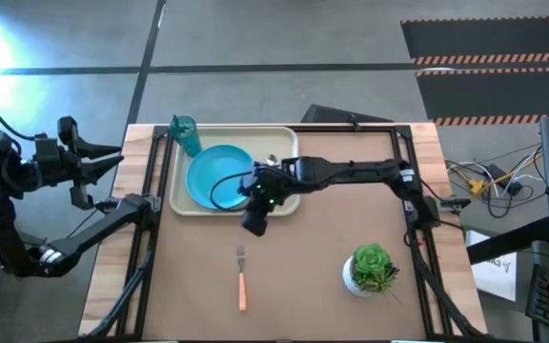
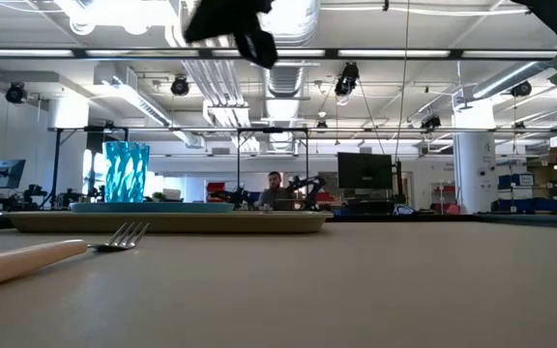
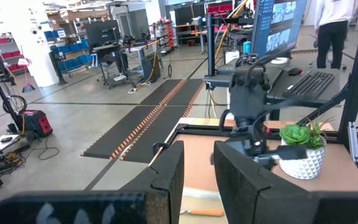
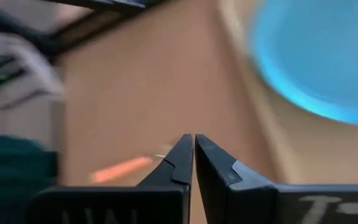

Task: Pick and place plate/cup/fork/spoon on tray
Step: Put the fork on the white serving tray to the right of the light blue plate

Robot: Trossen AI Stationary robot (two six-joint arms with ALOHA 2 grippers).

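Note:
The cream tray (image 1: 284, 143) lies at the table's far left, and the sky-blue plate (image 1: 219, 176) rests flat on it. The teal cup (image 1: 185, 133) stands upright at the tray's far left corner and also shows in the low view (image 2: 126, 172). The orange-handled fork (image 1: 242, 276) lies flat on the table, nearer than the tray; it also shows in the right wrist view (image 4: 120, 168). My right gripper (image 1: 253, 227) hovers over the tray's near edge, shut and empty (image 4: 193, 140). My left gripper (image 1: 108, 157) waits open, off the table's left side. A shiny spot (image 1: 273, 160) beside the plate may be the spoon.
A green plant in a white pot (image 1: 370, 270) stands at the table's near right. Dark frame rails (image 1: 151, 191) run along the table's left and right sides. Bare table lies between the fork and the plant.

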